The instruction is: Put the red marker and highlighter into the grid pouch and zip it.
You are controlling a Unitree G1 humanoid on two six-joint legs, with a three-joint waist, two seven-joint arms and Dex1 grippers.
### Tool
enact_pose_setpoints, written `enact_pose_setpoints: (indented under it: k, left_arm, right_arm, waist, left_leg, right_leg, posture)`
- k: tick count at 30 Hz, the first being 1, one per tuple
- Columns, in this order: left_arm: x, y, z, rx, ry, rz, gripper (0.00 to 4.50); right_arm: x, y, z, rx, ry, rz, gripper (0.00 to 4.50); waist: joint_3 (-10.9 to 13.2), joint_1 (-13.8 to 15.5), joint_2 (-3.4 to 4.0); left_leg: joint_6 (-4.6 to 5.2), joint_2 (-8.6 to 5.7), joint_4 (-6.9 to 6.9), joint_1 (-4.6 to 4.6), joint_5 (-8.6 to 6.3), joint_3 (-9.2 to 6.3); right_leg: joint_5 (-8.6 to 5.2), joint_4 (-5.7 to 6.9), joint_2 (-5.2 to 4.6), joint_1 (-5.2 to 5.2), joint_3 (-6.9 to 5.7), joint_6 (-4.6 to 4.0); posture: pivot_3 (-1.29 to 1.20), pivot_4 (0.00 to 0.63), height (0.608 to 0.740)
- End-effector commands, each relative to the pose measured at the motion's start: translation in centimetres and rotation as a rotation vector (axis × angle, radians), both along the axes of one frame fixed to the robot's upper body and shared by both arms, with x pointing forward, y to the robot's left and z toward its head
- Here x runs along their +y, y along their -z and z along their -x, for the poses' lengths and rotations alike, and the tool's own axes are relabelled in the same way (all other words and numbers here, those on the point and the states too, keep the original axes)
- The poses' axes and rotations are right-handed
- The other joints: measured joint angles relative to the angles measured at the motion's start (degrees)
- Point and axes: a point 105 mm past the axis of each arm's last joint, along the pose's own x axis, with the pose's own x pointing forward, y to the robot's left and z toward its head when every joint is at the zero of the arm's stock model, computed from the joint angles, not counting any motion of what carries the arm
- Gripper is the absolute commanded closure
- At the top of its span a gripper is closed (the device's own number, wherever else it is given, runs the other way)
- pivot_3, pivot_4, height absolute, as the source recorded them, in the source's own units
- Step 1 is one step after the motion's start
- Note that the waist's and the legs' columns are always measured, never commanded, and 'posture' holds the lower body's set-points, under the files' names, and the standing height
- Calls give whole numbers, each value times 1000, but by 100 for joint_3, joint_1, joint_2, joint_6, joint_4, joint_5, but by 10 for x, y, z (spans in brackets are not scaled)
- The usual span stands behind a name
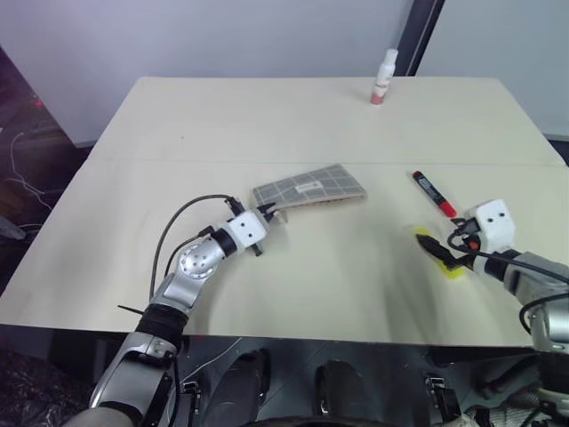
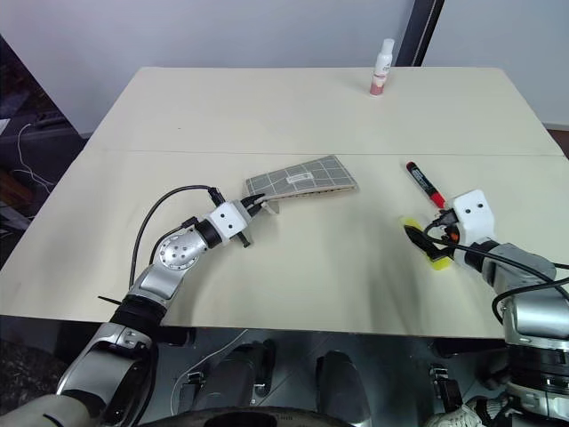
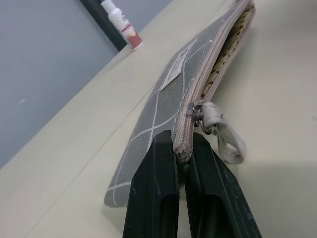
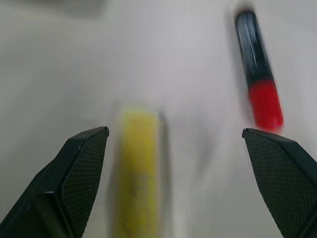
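The grid pouch (image 1: 309,189) lies mid-table, grey with white lines and a small white label, its near-left end lifted. My left gripper (image 3: 182,148) is shut on that end, right beside the zipper pull tab (image 3: 218,134). The zipper stands open and the lining shows. At the right, my right gripper (image 4: 173,131) is open with its fingers wide apart, just over the yellow highlighter (image 4: 136,168), which lies flat on the table. The red marker (image 1: 433,193), black barrel with a red cap, lies a little farther back on the table, apart from the gripper.
A white bottle (image 1: 383,78) with a pink band stands at the far edge of the light wooden table (image 1: 267,116). A seam runs across the tabletop behind the pouch. The table's front edge is close below both arms.
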Motion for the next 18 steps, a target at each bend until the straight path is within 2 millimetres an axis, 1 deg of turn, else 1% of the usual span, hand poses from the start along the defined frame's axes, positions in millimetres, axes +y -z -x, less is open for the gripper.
enact_pose_setpoints:
  k: [1,2,3,4,5,6,9,10,14,16,18]
  left_arm:
    - [-4,-13,-1,-46,16,17,4500]
    - [-3,-13,-1,-47,16,17,4500]
    - [-3,-14,-1,-49,15,17,4500]
    - [-3,-14,-2,-50,15,17,4500]
    - [-3,-15,-2,-51,14,18,4500]
    - [-2,-15,-2,-51,13,19,4500]
    - [-3,-16,-2,-50,13,21,4500]
    - [-3,-16,-2,-50,13,21,4500]
    - [-6,-18,-3,-49,21,24,4500]
    - [-9,-20,-4,-51,29,25,4500]
    - [-13,-22,-4,-55,39,25,4500]
  right_arm:
    - [7,0,9,60,-51,-65,18]
    - [4,4,11,87,-46,-44,403]
    - [0,7,12,106,-38,-26,545]
    - [-3,8,12,115,-25,-24,838]
    - [-4,8,11,112,-31,0,1381]
    - [-3,6,9,105,-42,19,1814]
    - [12,-4,1,59,-84,-16,3481]
    - [18,-9,-1,39,-109,-22,3647]
    - [81,-35,-8,-61,-322,-97,3620]
    - [109,-40,-6,-70,-410,-121,3620]
    - [128,-45,-6,-78,-460,-135,3620]
  waist:
    - [0,5,-1]
    - [1,2,-1]
    - [1,3,-2]
    - [2,3,-3]
    - [2,4,-3]
    - [2,3,-4]
    - [7,-10,-12]
    - [8,-10,-13]
    - [8,-31,-13]
    - [8,-25,-13]
    - [11,-5,-18]
  left_leg:
    - [1,0,-1,-1,0,0]
    - [1,0,0,-1,-1,0]
    - [1,0,1,-1,-1,0]
    - [1,0,2,-1,-1,0]
    - [1,0,5,0,-1,0]
    - [1,0,8,0,-1,0]
    - [1,1,14,0,-1,0]
    - [1,1,15,0,-1,0]
    - [1,2,12,-3,-1,0]
    - [1,4,10,-10,-1,-2]
    - [1,3,13,-19,-1,-3]
  right_leg:
    - [0,-1,0,0,0,0]
    - [0,-1,0,0,0,0]
    - [0,-1,0,0,0,0]
    - [0,-1,0,2,-1,0]
    - [0,-1,0,4,-1,0]
    - [0,0,0,5,-1,0]
    - [0,-1,0,6,-1,0]
    - [0,-1,0,6,-1,0]
    - [0,0,2,1,-1,0]
    - [0,0,4,-7,-1,0]
    - [0,0,5,-14,-2,1]
  posture:
    - [0,150,740]
    - [0,150,740]
    - [0,150,740]
    - [0,150,740]
    - [0,150,740]
    - [0,150,740]
    - [0,150,740]
    - [0,150,740]
    - [0,150,740]
    - [0,150,740]
    - [0,150,740]
